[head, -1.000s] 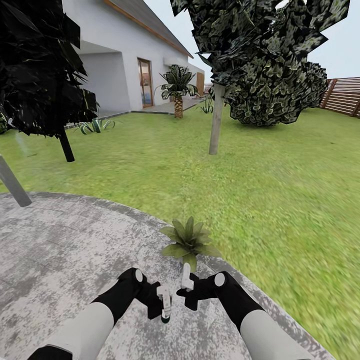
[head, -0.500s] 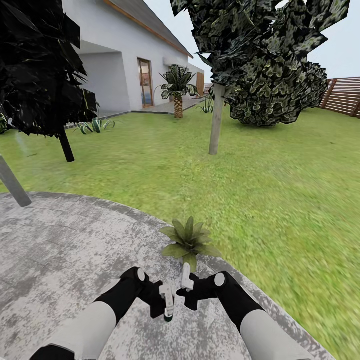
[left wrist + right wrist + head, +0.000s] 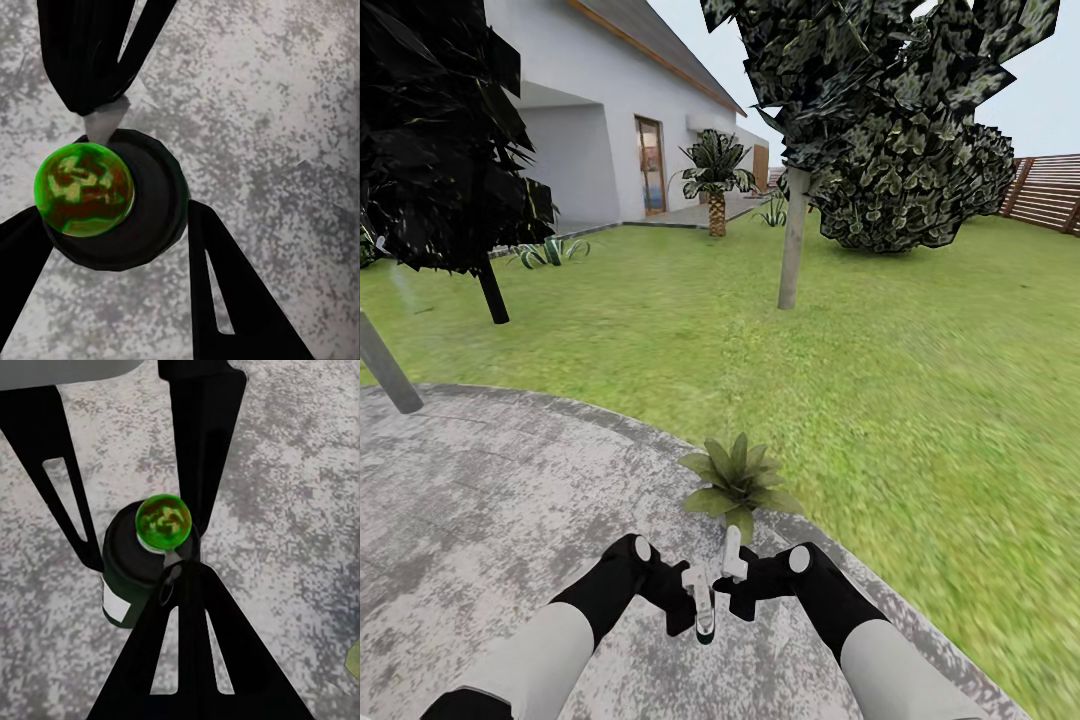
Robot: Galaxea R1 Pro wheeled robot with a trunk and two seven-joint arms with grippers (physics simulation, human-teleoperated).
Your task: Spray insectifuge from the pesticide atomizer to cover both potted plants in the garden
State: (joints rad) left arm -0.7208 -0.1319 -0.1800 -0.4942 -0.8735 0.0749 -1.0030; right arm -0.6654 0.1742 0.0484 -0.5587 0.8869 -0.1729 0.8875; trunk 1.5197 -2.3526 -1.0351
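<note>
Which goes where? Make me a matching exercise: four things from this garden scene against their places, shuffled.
1 pesticide atomizer
2 potted plant
3 palm
4 wooden fence

A at the edge of the patio, by the lawn
B beside the house
C far right, beyond the lawn
D over the patio, nearest the robot

Pairs: 1-D, 2-A, 3-B, 4-C

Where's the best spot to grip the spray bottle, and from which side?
Probably the dark round body of the spray bottle, just under its green cap. It is upright, so come from above, fingers on opposite sides, as the left gripper sits.
</note>
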